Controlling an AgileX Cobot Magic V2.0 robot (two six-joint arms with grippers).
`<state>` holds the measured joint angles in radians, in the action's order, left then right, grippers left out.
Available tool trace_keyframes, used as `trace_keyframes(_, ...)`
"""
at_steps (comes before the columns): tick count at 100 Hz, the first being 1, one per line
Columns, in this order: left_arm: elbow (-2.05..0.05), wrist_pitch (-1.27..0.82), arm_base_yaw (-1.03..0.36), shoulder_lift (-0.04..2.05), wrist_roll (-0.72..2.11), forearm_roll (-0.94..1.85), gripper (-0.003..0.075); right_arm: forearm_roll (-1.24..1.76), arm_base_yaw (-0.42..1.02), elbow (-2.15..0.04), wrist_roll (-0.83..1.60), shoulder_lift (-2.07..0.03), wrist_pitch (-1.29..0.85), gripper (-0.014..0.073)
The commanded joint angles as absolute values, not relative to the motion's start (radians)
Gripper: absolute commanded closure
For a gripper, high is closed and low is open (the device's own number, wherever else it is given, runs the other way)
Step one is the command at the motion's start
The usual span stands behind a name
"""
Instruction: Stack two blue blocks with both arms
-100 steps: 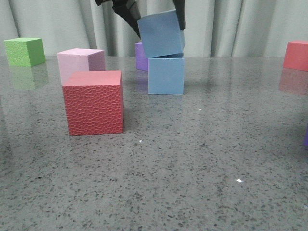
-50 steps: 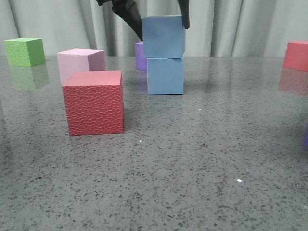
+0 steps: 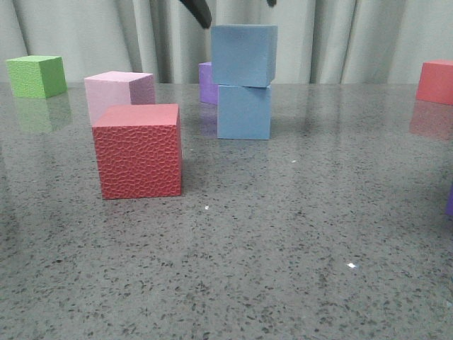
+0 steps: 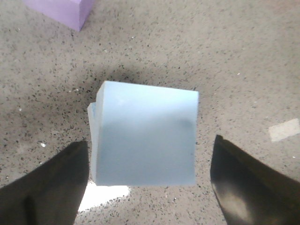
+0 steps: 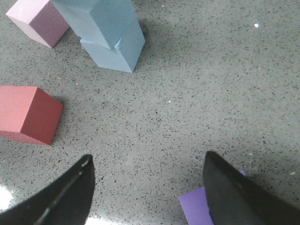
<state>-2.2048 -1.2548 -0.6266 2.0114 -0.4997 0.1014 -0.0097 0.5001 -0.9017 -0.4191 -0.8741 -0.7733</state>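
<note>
Two blue blocks now stand stacked: the upper blue block (image 3: 243,55) rests on the lower blue block (image 3: 244,112), slightly askew, mid-table before the purple cube (image 3: 206,81). My left gripper (image 4: 150,187) has let go and risen, fingers spread clear of the block. My right gripper (image 5: 147,192) hangs open, well apart. I judge the stacking done.

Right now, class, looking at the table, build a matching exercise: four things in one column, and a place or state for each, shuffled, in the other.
Things:
1. upper blue block
2. textured red cube
3. green cube
4. left claw

Places or states:
A. far left, near the curtain
B. open, above the stack
C. resting on the lower blue block
D. just in front of the pink cube

Pairs: 1-C, 2-D, 3-A, 4-B
</note>
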Motion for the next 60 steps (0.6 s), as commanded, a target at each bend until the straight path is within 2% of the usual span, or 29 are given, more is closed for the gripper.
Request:
trace_keyframes(1, -2.237, -1.227, -0.634, 1.925, -0.488, 0.104, 0.0204, -0.027, 0.499, -0.925, -0.411, -0.864, -0.711, 0.01)
trace_keyframes(60, -2.174, -1.264, -0.748, 1.729, -0.467, -0.195, 0.0206, -0.097, 0.499, -0.859, -0.411, -0.751, -0.653, 0.01)
